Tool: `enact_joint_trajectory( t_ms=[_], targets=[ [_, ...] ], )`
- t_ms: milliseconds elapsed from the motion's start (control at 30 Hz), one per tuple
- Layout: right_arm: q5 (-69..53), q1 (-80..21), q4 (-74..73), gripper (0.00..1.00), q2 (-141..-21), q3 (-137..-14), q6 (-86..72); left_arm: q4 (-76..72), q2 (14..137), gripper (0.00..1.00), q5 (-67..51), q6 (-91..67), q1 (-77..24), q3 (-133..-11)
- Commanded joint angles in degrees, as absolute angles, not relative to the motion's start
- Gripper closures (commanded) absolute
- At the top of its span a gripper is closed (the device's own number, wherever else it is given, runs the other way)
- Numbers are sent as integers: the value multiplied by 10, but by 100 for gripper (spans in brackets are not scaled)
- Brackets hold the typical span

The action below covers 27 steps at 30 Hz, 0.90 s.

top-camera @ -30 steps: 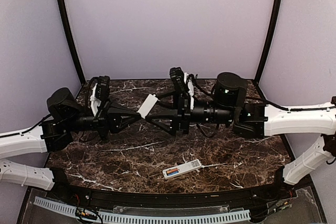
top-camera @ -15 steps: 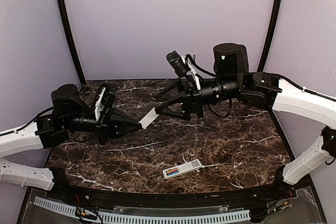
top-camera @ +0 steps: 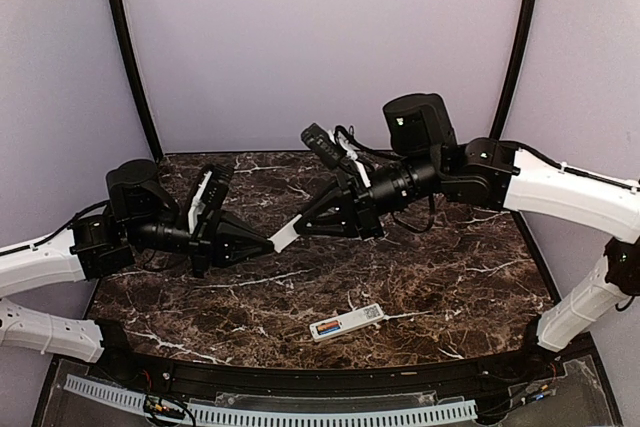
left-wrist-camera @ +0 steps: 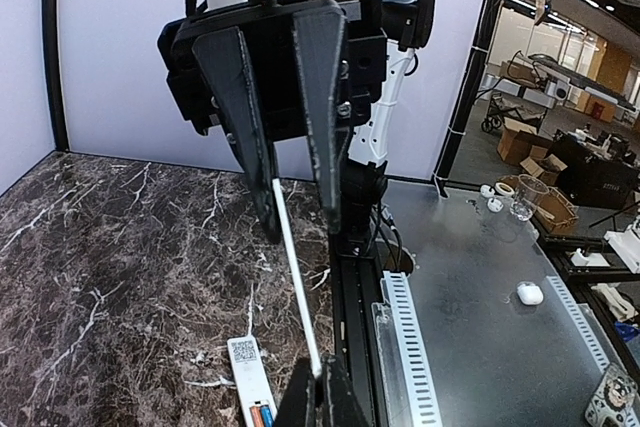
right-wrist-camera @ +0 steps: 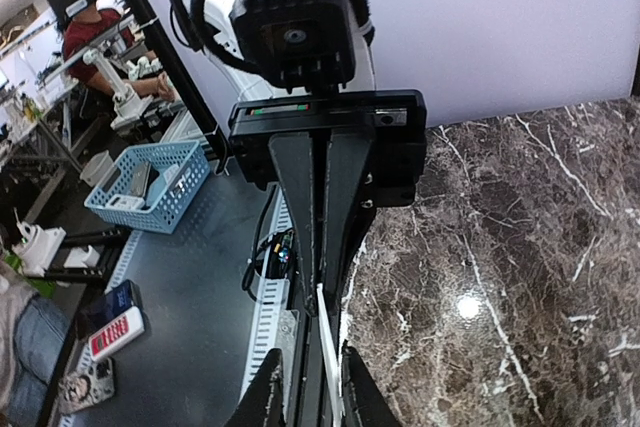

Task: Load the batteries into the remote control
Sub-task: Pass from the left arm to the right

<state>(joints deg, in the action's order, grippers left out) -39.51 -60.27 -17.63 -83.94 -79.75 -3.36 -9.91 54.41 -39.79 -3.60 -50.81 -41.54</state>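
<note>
Cover piece [top-camera: 284,237], small, flat and white, hangs in the air between the two grippers, tilted, above the middle of the dark marbled surface [top-camera: 450,277]. The left gripper [top-camera: 270,243] has its fingers pressed together on the lower end of the piece; its own wrist view shows the fingertips [left-wrist-camera: 322,399] closed at the bottom edge with the thin white strip [left-wrist-camera: 296,287] running up from them toward the other arm. The right gripper [top-camera: 300,223] points at the upper end of the same piece from the opposite side. In the left wrist view its two black fingers [left-wrist-camera: 325,107] stand a little apart on either side of the strip's upper end, and whether they actually press it cannot be told from any view. The right wrist view shows the strip [right-wrist-camera: 327,352] edge-on between that gripper's own fingertips [right-wrist-camera: 268,397], with the left gripper [right-wrist-camera: 322,247] facing it, fingers together.

The remote control [top-camera: 347,322] lies flat on the surface near the front edge, well apart from both grippers and below them, lengthwise roughly left to right. Its left end is open and shows the batteries [top-camera: 326,327], one orange and one blue, side by side inside the compartment. A square code label marks its right end.
</note>
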Motion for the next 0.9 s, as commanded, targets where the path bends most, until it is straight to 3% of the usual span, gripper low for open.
enact_joint_trajectory(
  t_ms=[0,67,467,533,567,600,733,867],
  targets=[
    [-407,-606,-177,91,-847,-813,-33,-86,546,100,-406,-27,-511,-435],
    [-406,-606,-175,97,-849,-813,-34,-85,547,100,-406,-26,-511,-436],
    [-408,-608,-192,100,-855,-810,-55,-75,539,100,-388,-20,-511,-442],
    [-386,-607,-195,100,-852,-808,-73,-53,536,86,-353,-9,-511,-448],
    [-377,-606,-194,100,-850,-805,-85,-44,532,66,-321,15,-511,-451],
    [-366,-606,-188,100,-846,-798,-100,-29,529,55,-305,27,-512,-451],
    [-306,-605,-156,100,-840,-768,-181,-5,502,39,-235,90,-517,-446],
    [-219,-595,-148,100,-846,-745,-335,46,501,36,-159,178,-549,-461]
  ],
)
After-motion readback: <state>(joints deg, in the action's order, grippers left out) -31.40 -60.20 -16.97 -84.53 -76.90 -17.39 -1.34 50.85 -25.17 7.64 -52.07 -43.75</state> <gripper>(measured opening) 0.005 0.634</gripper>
